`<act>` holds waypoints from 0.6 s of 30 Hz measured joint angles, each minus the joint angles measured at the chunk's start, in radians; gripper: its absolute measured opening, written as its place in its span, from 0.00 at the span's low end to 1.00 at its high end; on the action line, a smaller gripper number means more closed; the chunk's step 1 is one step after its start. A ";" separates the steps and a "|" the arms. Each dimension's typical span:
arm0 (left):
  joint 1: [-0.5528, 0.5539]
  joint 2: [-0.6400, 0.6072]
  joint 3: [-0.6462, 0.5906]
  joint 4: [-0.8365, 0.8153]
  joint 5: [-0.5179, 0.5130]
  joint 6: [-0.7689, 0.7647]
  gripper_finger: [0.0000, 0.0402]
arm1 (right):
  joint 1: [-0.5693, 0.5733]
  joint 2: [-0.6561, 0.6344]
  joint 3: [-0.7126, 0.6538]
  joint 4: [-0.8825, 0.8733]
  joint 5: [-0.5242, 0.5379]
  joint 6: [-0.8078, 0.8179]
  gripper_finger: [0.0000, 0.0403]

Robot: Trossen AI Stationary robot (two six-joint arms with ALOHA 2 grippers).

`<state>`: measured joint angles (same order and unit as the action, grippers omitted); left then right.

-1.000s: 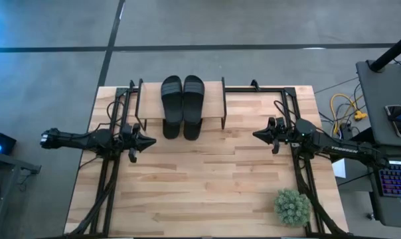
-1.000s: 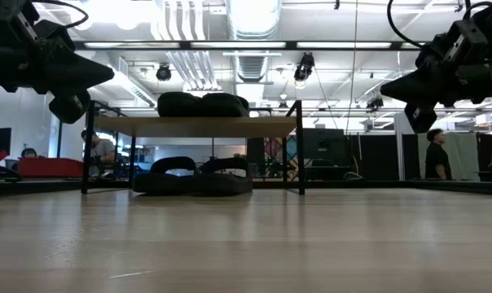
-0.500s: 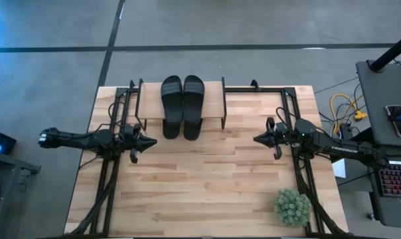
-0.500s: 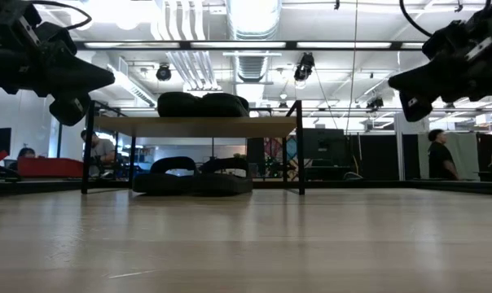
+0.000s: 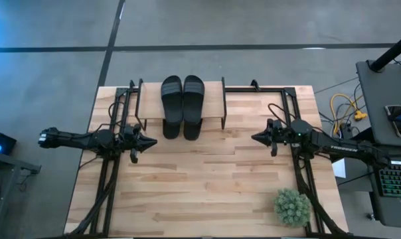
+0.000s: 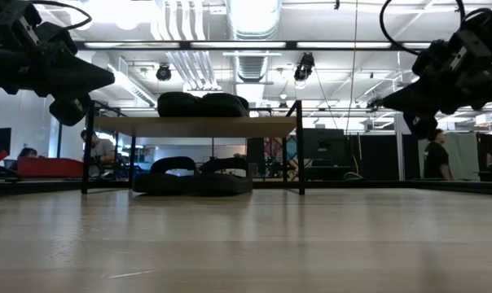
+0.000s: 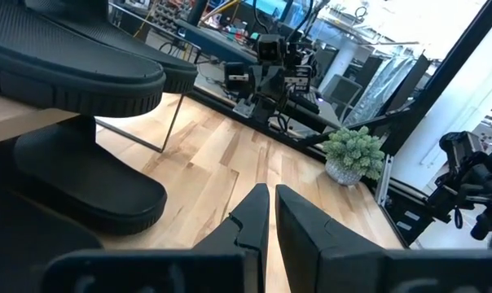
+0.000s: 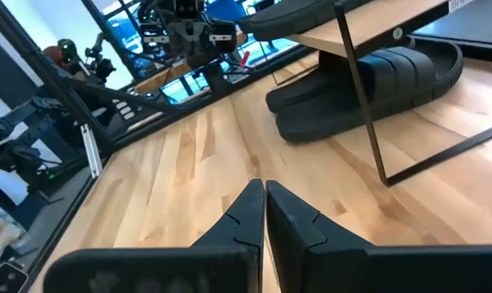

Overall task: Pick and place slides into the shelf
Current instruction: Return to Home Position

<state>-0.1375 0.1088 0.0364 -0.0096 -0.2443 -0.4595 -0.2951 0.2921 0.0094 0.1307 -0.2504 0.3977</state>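
The shelf (image 5: pixel 214 99) stands at the table's far edge, a light plank on thin black legs. Two black slides (image 5: pixel 182 93) lie side by side, soles down, on its plank. Two more slides (image 5: pixel 182 129) lie on the table under it, their near ends sticking out. The low view shows both pairs: the slides on the plank (image 6: pixel 201 104) and the slides beneath (image 6: pixel 193 176). My left gripper (image 5: pixel 151 141) hovers shut near the shelf's left near corner, pointing right. My right gripper (image 5: pixel 255 138) hovers shut to the shelf's right, pointing left. Both are above the table and hold nothing.
A small green potted plant (image 5: pixel 292 207) stands near the table's near right corner. Black arm frames run along the left and right sides of the table. The wooden tabletop (image 5: pixel 200 179) between the grippers and the near edge is bare. People show in the room behind.
My right gripper has turned a little about its wrist, risen and then come down slightly, staying to the right of the shelf. The slides and the shelf have kept still.
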 joint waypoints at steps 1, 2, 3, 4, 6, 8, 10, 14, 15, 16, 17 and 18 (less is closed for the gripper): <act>0.000 0.000 0.000 0.001 0.000 0.000 0.03 | 0.000 0.002 0.000 0.000 0.000 0.001 0.02; 0.000 0.000 0.000 0.000 0.000 0.000 0.03 | 0.000 0.004 0.000 0.000 0.000 0.002 0.02; 0.000 0.000 0.000 0.000 0.000 0.000 0.03 | 0.000 0.005 0.000 -0.001 0.000 0.003 0.02; 0.000 0.000 0.000 0.000 0.000 0.000 0.03 | 0.000 0.005 0.000 -0.001 0.000 0.003 0.02; 0.000 0.000 0.000 0.000 0.000 0.000 0.03 | 0.000 0.004 0.000 0.000 0.000 0.003 0.02; 0.000 0.000 0.000 0.000 0.000 0.000 0.03 | 0.000 0.004 0.000 0.000 0.000 0.003 0.02; 0.000 0.002 0.000 0.001 0.000 0.000 0.03 | 0.000 0.005 0.000 0.000 0.000 0.003 0.02; 0.000 0.009 0.000 0.001 0.000 0.000 0.03 | 0.000 -0.029 0.000 -0.022 0.000 -0.012 0.02; 0.000 0.010 0.000 0.000 0.000 0.000 0.03 | 0.000 -0.039 0.000 -0.024 0.000 -0.009 0.02; 0.000 0.012 0.000 0.001 0.001 0.000 0.03 | 0.000 -0.045 0.001 -0.020 0.000 -0.004 0.02; 0.000 0.014 0.000 0.002 0.000 0.000 0.03 | 0.000 -0.053 0.001 -0.023 0.000 -0.005 0.02; 0.000 0.015 0.000 0.001 0.001 0.000 0.03 | 0.002 -0.065 0.001 -0.032 0.000 -0.012 0.02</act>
<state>-0.1375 0.1242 0.0364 -0.0087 -0.2436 -0.4595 -0.2935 0.2270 0.0105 0.0984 -0.2500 0.3860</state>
